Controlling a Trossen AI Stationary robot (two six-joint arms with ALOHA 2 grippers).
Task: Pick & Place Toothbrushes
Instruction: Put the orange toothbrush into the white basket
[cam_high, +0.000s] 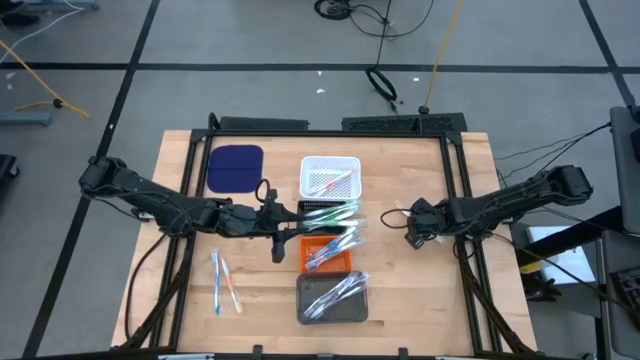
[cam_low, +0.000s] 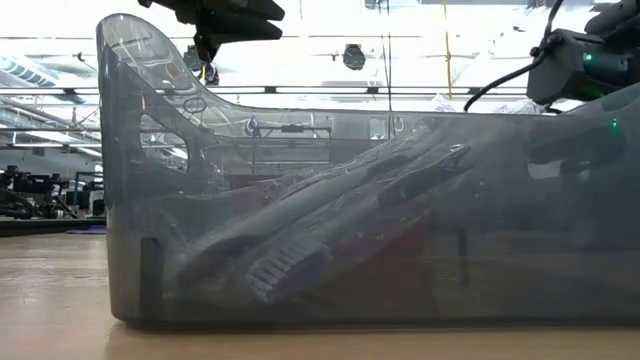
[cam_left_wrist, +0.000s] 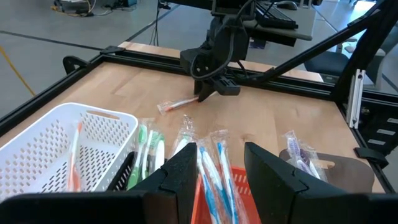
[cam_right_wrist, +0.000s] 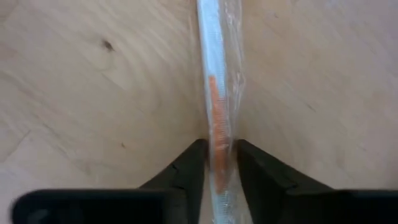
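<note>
**Right tool pinches a wrapped toothbrush on the desk**

The right tool (cam_right_wrist: 217, 163) is down at the desk (cam_high: 420, 290), its two fingers drawn in against either side of a wrapped red toothbrush (cam_right_wrist: 216, 74) that lies flat on the wood between them, stretching straight out ahead of the fingertips. The same toothbrush shows in the left wrist view (cam_left_wrist: 177, 104), lying under the right tool.

The left tool (cam_left_wrist: 221, 165) hovers with its jaws apart and nothing between them. Just below it sits the orange tray (cam_high: 328, 252) holding blue toothbrushes (cam_left_wrist: 208, 180). To one side is the white basket (cam_left_wrist: 56, 146); to the other, the grey tray (cam_high: 333, 298). Behind the left tool, two loose toothbrushes (cam_high: 226, 283) lie on the desk.
</note>
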